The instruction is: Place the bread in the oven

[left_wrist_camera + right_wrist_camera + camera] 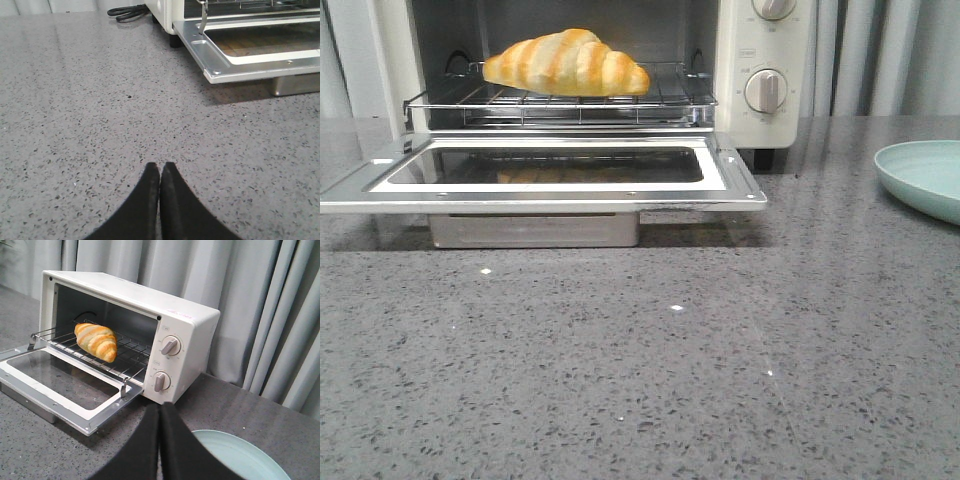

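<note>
We see the golden-orange, cream-striped croissant-shaped bread (567,63) lying on the wire rack (560,103) inside the cream-white toaster oven (187,347), whose glass-windowed door (545,171) lies folded down flat, its front edge overhanging the speckled grey stone surface (640,350). A pale green plate (925,177) sits near the surface's right edge. Our left pincer (160,172) and right pincer (160,412) are both pressed together, holding nothing, well apart from the door.

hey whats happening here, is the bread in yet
Yes. The bread lies on the wire rack inside the oven, whose door is folded down open. Neither arm is handling anything: the left gripper and right gripper have jaws shut and empty, away from the oven. A pale green plate sits to the right.
</note>
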Action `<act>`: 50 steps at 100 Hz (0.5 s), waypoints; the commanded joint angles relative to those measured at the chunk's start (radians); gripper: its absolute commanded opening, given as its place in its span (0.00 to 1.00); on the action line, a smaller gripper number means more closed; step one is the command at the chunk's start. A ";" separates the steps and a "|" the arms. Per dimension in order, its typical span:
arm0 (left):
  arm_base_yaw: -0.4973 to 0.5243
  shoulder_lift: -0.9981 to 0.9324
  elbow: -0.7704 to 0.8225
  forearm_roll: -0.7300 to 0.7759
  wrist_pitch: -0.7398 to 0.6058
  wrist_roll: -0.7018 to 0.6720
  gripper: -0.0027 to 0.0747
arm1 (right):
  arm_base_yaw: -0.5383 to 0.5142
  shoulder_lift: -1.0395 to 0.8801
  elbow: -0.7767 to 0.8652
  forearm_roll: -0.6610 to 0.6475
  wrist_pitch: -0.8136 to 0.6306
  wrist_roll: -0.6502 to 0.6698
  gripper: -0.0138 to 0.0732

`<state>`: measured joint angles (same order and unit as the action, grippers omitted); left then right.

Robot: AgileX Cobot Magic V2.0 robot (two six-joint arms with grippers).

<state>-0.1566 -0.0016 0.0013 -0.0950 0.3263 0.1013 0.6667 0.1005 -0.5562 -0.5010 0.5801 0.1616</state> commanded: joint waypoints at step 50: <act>0.002 -0.028 0.022 -0.008 -0.067 -0.008 0.01 | -0.515 0.010 0.468 0.216 -0.439 0.084 0.10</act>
<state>-0.1566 -0.0016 0.0013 -0.0950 0.3266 0.1015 0.2508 0.0981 -0.1407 -0.3178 0.3551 0.2701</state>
